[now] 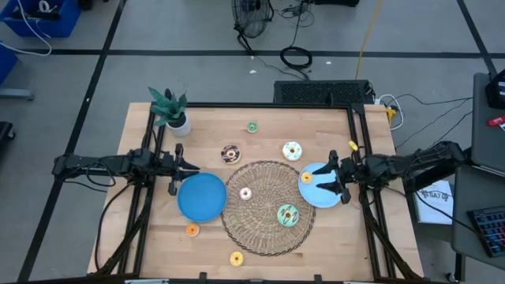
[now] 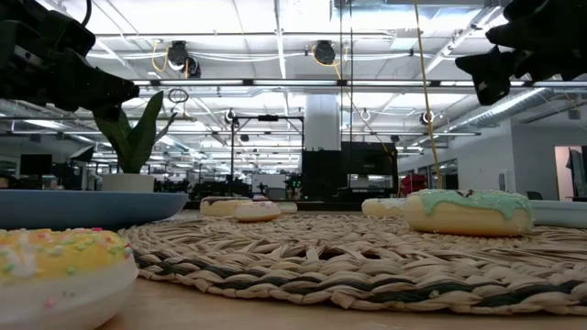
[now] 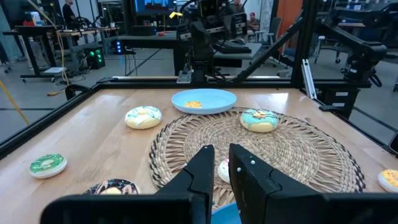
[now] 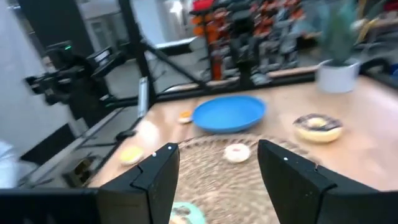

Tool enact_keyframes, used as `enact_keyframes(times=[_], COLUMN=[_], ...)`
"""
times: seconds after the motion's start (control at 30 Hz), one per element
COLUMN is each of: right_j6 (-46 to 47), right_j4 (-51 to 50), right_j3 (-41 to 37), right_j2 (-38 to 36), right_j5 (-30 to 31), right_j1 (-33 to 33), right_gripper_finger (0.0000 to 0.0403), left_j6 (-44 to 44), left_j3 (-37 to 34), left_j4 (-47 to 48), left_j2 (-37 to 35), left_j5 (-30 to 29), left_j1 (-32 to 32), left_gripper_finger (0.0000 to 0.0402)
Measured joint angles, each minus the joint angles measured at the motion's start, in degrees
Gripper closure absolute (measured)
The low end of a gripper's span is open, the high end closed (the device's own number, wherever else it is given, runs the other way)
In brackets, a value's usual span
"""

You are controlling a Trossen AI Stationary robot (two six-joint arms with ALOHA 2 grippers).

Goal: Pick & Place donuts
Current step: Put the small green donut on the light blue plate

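Wooden table [image 1: 213, 244] on a taped grey floor; open workshop behind. Donuts [image 1: 287, 214] scattered on the woven mat [image 1: 264, 207] and around it. Left gripper [image 1: 180, 166] narrowly parted beside a blue plate [image 1: 201, 197]; right gripper [image 1: 335, 176] half open above another plate [image 1: 319, 192].

A big round woven wicker mat [image 1: 267, 207] is lying at the middle of the pale wooden table [image 1: 213, 126], with a round flat blue plate [image 1: 202, 197] sitting just beside its left edge and a second, paler blue plate [image 1: 316, 191] sitting at its right edge. A small green potted plant in a white pot [image 1: 171, 108] is standing at the table's far left corner. Beyond the table, a coiled black cable [image 1: 296, 57] is lying on the grey floor, and a yellow cord [image 1: 367, 31] is running across that floor toward the table's far right corner.
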State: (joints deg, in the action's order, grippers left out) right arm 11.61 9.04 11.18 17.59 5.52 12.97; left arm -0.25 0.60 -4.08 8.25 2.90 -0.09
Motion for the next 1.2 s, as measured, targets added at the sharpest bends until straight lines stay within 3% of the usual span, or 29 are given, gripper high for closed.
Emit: enact_keyframes(times=[0.2,0.5,0.83,1.0,1.2], right_j6=[-3.7,-3.8,-2.9,-5.2,-11.0], right_j4=[-4.2,-8.1,0.9,0.4,0.4], right_j3=[0.0,0.0,-8.0,-9.1,-9.2], right_j2=[-7.7,-11.7,-14.2,-15.2,-15.8], right_j5=[6.8,3.4,3.4,3.6,11.7], right_j1=[0.0,0.0,0.0,0.0,-0.3], right_gripper_finger=[0.0197,0.0197,0.0197,0.0197,0.0197], left_j6=[0.0,0.0,0.0,0.0,0.0], left_j3=[0.0,0.0,0.0,0.0,0.0], left_j4=[0.0,0.0,0.0,0.0,0.0], left_j2=[0.0,0.0,0.0,0.0,0.0], left_j5=[0.0,0.0,0.0,0.0,0.0], left_j1=[0.0,0.0,0.0,0.0,0.0], left_gripper_finger=[0.035,0.035,0.035,0.035,0.035])
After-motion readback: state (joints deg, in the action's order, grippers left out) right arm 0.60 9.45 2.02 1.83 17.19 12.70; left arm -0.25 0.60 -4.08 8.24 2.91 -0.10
